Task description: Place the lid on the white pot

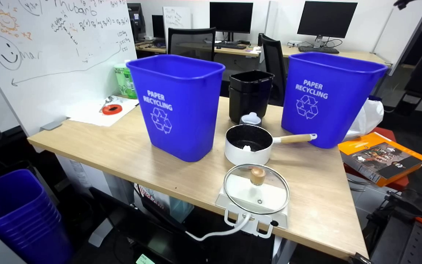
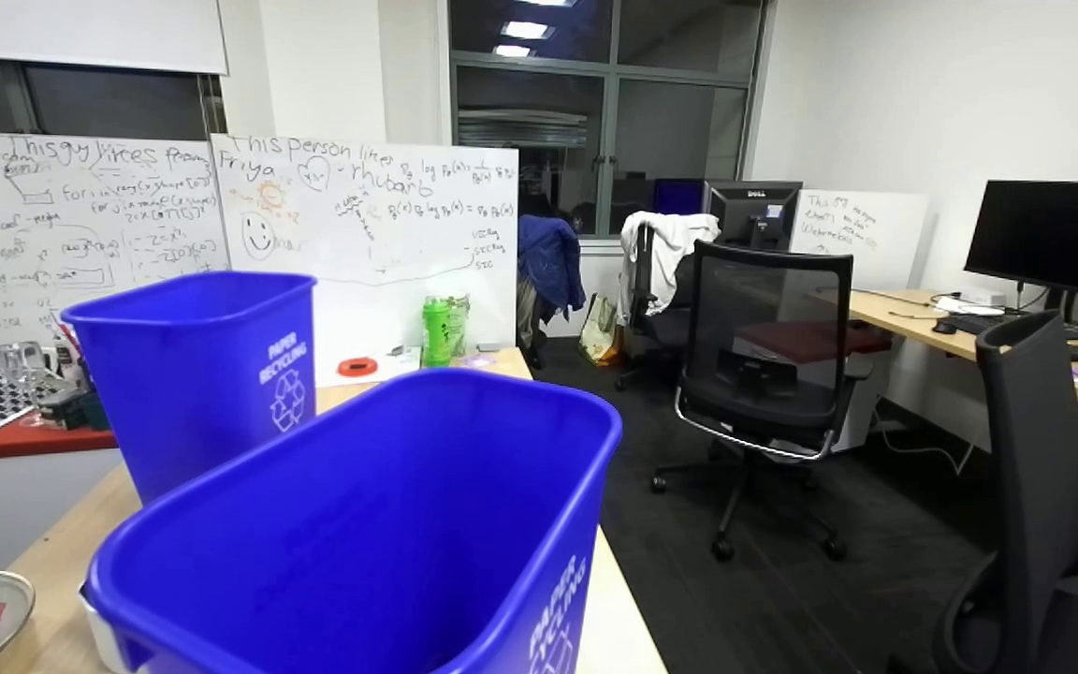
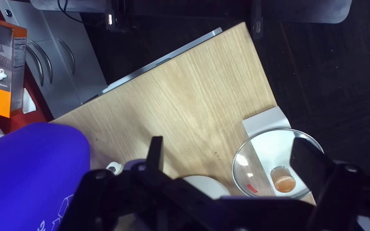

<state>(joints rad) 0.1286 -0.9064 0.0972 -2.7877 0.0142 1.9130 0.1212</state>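
The lid [image 1: 257, 192], clear glass with a metal rim and wooden knob, lies over a flat white box at the table's front edge. Behind it stands the white pot [image 1: 247, 157], uncovered and dark inside, its wooden handle pointing toward a blue bin. In the wrist view my gripper [image 3: 228, 144] has its fingers wide apart with nothing held. One finger overlaps the right part of the lid [image 3: 262, 160] there; the height between them I cannot tell. My gripper's body hides most of the pot [image 3: 209, 186], leaving a curved white part and the handle's end visible.
Tall blue bins [image 1: 178, 110] [image 1: 328, 99] flank the pot. A black container [image 1: 251, 95] and a grey cup [image 1: 250, 119] stand behind it. The flat white box [image 1: 233, 196] has a white cable [image 1: 225, 231] hanging off the edge. An orange box [image 1: 383, 157] sits beyond the table's side.
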